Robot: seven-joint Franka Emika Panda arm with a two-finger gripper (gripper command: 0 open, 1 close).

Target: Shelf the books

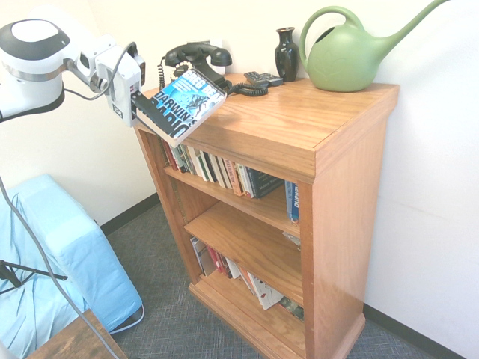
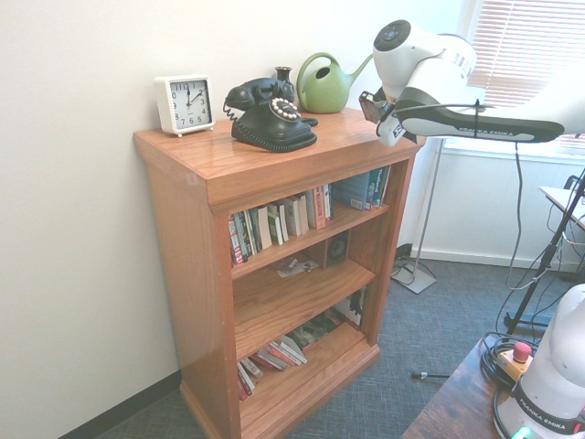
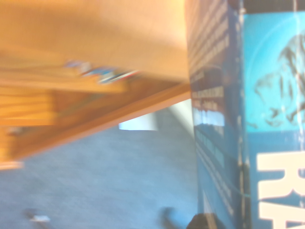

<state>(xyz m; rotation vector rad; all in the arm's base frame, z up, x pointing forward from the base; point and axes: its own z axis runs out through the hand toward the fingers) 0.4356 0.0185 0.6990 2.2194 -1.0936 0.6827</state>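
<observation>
Your pincer point(image 1: 135, 105) is clamped on the paperback point(image 1: 179, 105) and holds it tilted in the air at the bookcase point(image 1: 314, 142) top's front corner, cover up, just in front of the black telephone point(image 1: 196, 58). Further along the top stand a dark vase point(image 1: 287, 54) and a green watering can point(image 1: 352, 52). Rows of books point(image 1: 224, 170) fill the shelf below.

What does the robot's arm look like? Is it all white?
Mostly white: the arm has fat rounded sections with dark grey rings at the joints and a dark band with small white lettering. A grey cable loops beside its gripper, which carries a square black-and-white tag.
</observation>
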